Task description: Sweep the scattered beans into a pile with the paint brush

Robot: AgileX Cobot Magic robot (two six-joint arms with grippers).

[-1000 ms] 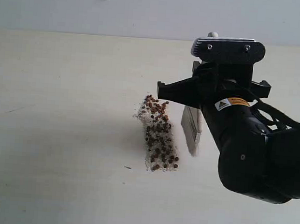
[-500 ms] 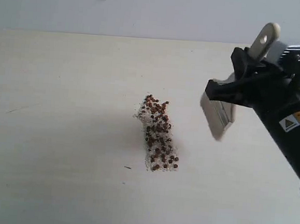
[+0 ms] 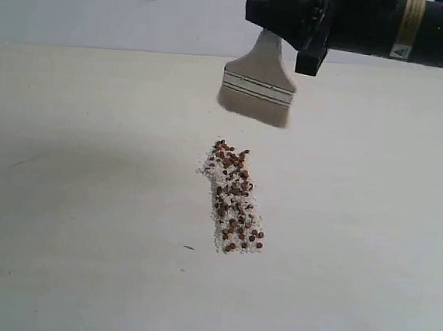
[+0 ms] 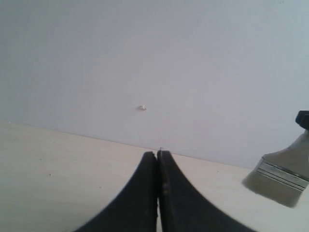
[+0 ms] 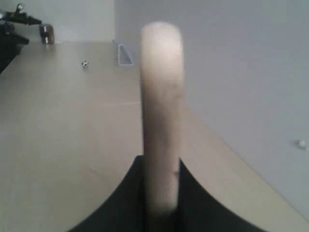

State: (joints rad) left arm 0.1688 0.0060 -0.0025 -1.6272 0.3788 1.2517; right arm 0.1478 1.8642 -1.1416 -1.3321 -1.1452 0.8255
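Dozens of beans (image 3: 234,197) lie mixed with whitish crumbs in one narrow strip at the middle of the pale surface (image 3: 88,201); single pellets blur together where they are packed closest. Well apart from them, toward the wall (image 3: 103,10), the paint brush (image 3: 258,84) hangs bristles-down, its bristles soft and out of focus. The right gripper (image 3: 291,17) has its jaws clamped on the wooden handle, which covers the upper handle in the exterior view, and the arm behind is cut off by the frame edge. From the right wrist the handle (image 5: 161,106) is a blurred pale bar, and the brush head is out of view. The left gripper (image 4: 157,157) shows only in its own wrist view, jaws pressed together on nothing, with the brush cropped at the picture's edge.
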